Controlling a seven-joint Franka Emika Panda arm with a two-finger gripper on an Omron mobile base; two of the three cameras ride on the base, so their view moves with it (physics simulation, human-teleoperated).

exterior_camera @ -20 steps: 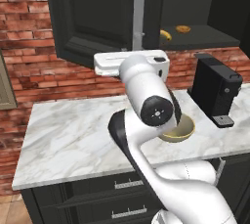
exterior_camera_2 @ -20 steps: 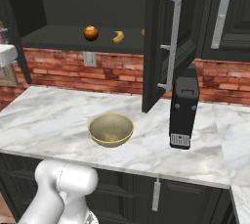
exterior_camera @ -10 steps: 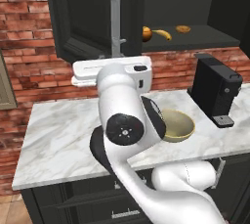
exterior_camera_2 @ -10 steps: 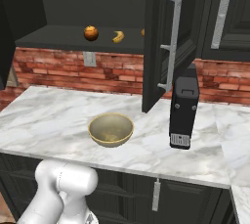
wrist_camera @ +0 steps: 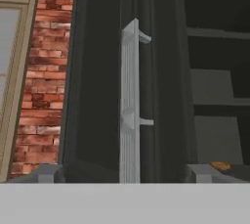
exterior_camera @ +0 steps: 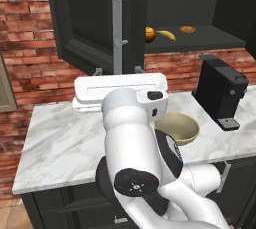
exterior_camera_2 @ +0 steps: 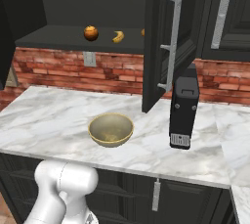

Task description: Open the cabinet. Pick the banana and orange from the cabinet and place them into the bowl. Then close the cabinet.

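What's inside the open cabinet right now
On the cabinet shelf sit the orange, the banana and a flatter orange-brown lump. The swung-open doors hide the shelf's far ends.

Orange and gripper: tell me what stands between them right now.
The cabinet's open left door does: the gripper faces its bar handle, with the orange on the shelf beyond, beside the banana.

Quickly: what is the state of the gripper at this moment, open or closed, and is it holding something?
Gripper: open, holding nothing; its fingertips stand wide apart on either side of the cabinet door's handle, not touching it.
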